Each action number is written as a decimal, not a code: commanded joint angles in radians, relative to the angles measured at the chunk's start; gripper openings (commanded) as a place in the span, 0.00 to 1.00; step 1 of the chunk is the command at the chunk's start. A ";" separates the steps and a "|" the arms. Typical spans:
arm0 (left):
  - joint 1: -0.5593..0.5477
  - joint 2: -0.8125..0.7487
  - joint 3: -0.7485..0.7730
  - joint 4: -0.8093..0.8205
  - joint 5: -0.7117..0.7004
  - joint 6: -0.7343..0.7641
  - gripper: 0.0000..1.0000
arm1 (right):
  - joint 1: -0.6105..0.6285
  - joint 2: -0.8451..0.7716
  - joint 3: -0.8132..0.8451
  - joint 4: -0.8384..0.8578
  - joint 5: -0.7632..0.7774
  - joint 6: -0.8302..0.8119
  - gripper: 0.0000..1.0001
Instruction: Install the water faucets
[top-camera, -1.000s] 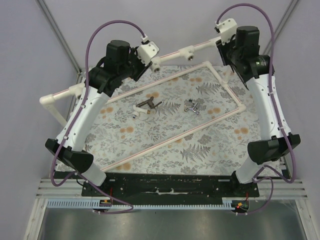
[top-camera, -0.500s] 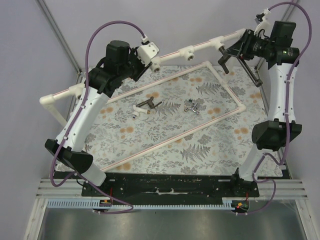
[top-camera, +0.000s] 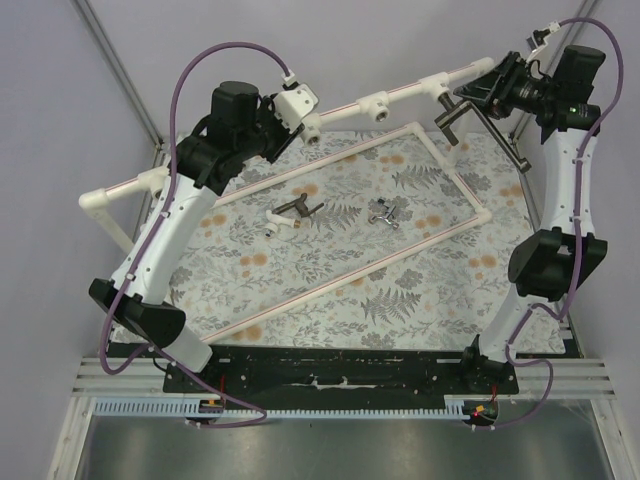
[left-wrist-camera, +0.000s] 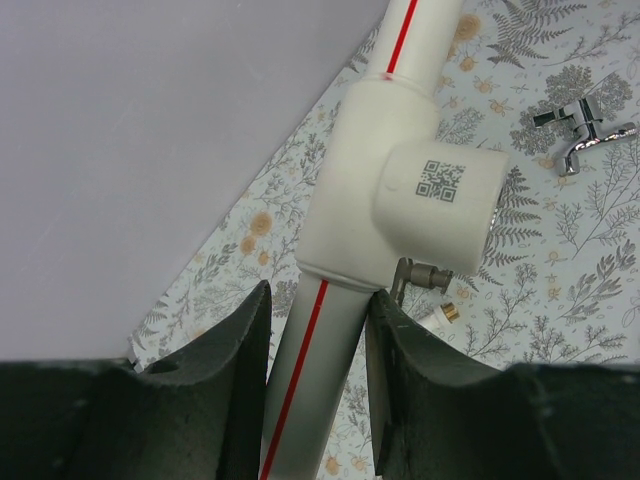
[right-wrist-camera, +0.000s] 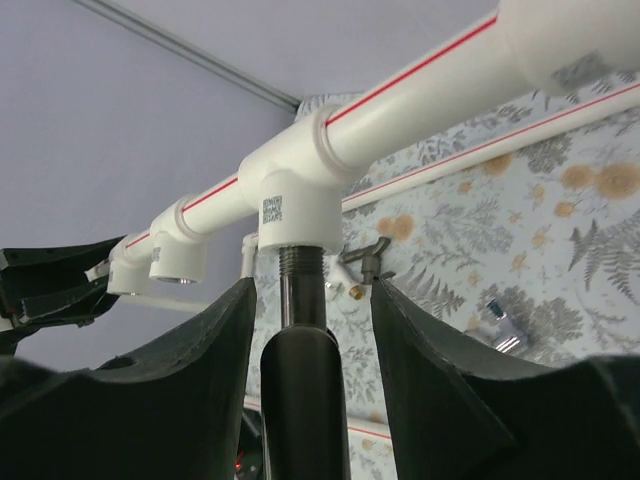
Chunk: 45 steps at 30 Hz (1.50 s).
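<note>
The dark L-shaped faucet (top-camera: 470, 118) hangs with its threaded end in a socket of the white pipe frame (top-camera: 380, 100); its long spout points right. In the right wrist view the faucet (right-wrist-camera: 300, 380) stands between my right fingers with gaps on both sides. My right gripper (top-camera: 487, 95) (right-wrist-camera: 315, 285) is open. My left gripper (top-camera: 290, 115) (left-wrist-camera: 318, 295) is shut on the frame's red-striped pipe (left-wrist-camera: 300, 400) just below a socket. The shorter dark faucet (top-camera: 295, 212) (left-wrist-camera: 425, 275) (right-wrist-camera: 365, 262) and the silver faucet (top-camera: 388, 214) (left-wrist-camera: 585, 120) (right-wrist-camera: 500, 325) lie on the mat.
A floral mat (top-camera: 330, 280) covers the table. The frame's thin lower rectangle (top-camera: 350, 275) lies on it around the two loose faucets. A metal post (top-camera: 120, 70) rises at the back left. Purple cables loop over both arms.
My right arm has moved to the right but is still close to the pipe. The dark L-shaped faucet, covered before, now shows hanging in the socket. The left arm has not moved.
</note>
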 joint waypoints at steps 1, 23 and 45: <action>0.020 -0.007 -0.011 0.036 -0.078 -0.143 0.02 | -0.035 -0.012 0.039 0.144 0.058 -0.004 0.67; 0.020 -0.030 0.015 0.036 -0.111 -0.209 0.02 | 0.037 -0.400 -0.266 0.002 0.519 -0.633 0.98; 0.020 -0.047 -0.021 0.056 -0.029 -0.235 0.02 | -0.018 -0.193 -0.219 -0.080 0.447 -0.409 0.98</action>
